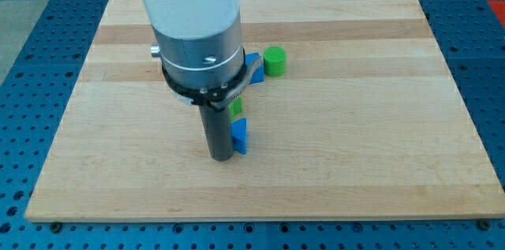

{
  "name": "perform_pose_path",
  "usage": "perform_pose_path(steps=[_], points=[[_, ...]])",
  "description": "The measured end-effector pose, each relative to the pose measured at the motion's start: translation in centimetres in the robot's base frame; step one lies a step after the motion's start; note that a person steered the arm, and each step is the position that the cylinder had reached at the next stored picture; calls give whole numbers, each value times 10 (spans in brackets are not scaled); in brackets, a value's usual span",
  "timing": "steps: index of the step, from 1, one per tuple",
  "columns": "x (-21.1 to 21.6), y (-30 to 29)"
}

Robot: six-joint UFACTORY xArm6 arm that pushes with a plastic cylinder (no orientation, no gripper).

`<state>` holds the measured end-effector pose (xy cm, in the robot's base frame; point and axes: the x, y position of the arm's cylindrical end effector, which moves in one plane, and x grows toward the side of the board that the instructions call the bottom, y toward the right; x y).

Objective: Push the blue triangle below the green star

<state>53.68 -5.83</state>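
My tip [221, 157] is resting on the counter [355, 147], touching the left side of a blue block [240, 135], likely the blue triangle. No gripper on this arm. A green block [236, 107], shape unclear, is peeking out just above it. Further up: another blue block [253, 69] sitting beside a green cylinder [274, 61].

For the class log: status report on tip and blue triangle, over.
My tip touching blue triangle, on its left. Green star just above, mostly hidden. Nothing blocking.
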Motion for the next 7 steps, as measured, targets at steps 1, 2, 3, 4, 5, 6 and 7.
perform_pose_path(steps=[1, 2, 3, 4, 5, 6, 7], points=[[44, 8], [75, 34], [8, 69], [-3, 69], [-3, 61], [-3, 52], [-5, 49]])
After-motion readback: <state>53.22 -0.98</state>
